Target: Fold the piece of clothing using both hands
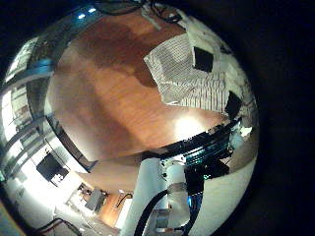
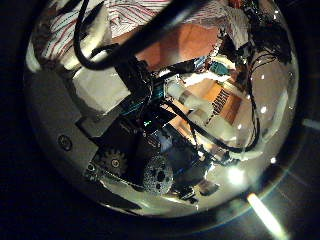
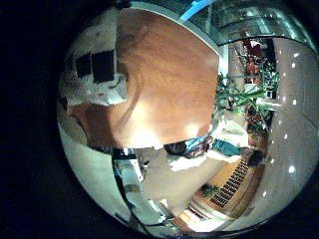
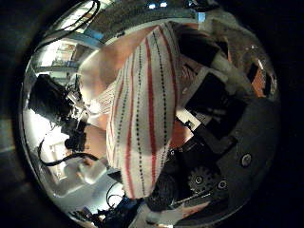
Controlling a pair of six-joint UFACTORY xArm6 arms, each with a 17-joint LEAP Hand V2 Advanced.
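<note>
The striped piece of clothing (image 4: 142, 104) hangs close in front of my right palm in the right thumb side palm view, with my right hand's fingers (image 4: 204, 85) curled at its edge. In the left thumb side palm view, the cloth (image 2: 150, 15) lies just past my left hand's fingers (image 2: 95, 40).
The wooden table (image 1: 108, 88) lies well below the left palm and also shows in the right little finger side palm view (image 3: 164, 80). The other arm (image 4: 62, 104) shows beside the cloth in the right thumb side palm view. Room furniture lies beyond the table edges.
</note>
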